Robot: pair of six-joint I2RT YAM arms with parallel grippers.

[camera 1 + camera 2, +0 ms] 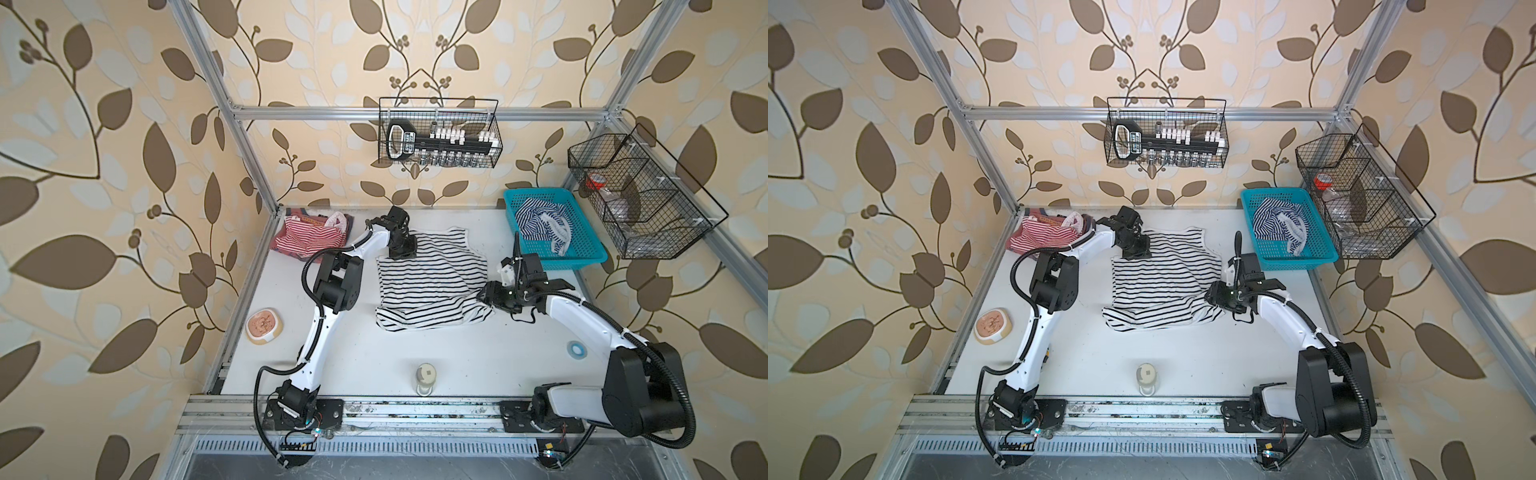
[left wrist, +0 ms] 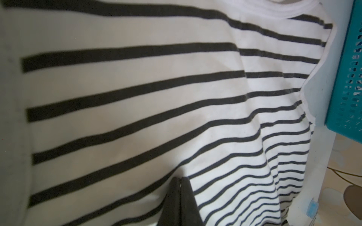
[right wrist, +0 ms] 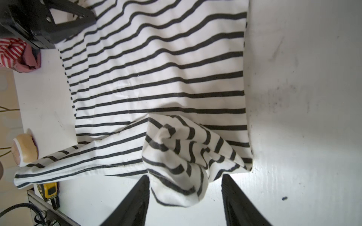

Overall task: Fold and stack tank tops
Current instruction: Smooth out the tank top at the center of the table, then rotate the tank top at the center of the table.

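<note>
Black fingers [image 3: 137, 199] of the right gripper [image 3: 185, 176] stand apart over the white table [image 3: 303, 97]. A bunched near-right corner of the white black-striped tank top [image 3: 156, 78] lies loose between them, touching one finger. Across the spread cloth, at its far left corner, the left gripper [image 2: 180, 179] has its jaws pressed together on a pucker of fabric. Well apart lie the red-and-white tank top [image 1: 309, 241] at the table's far left and the navy-striped tank top [image 1: 536, 224] in the blue basket [image 1: 582, 253].

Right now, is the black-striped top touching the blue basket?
Apart. Both top views show a strip of bare table between the black-striped top and the blue basket.
</note>
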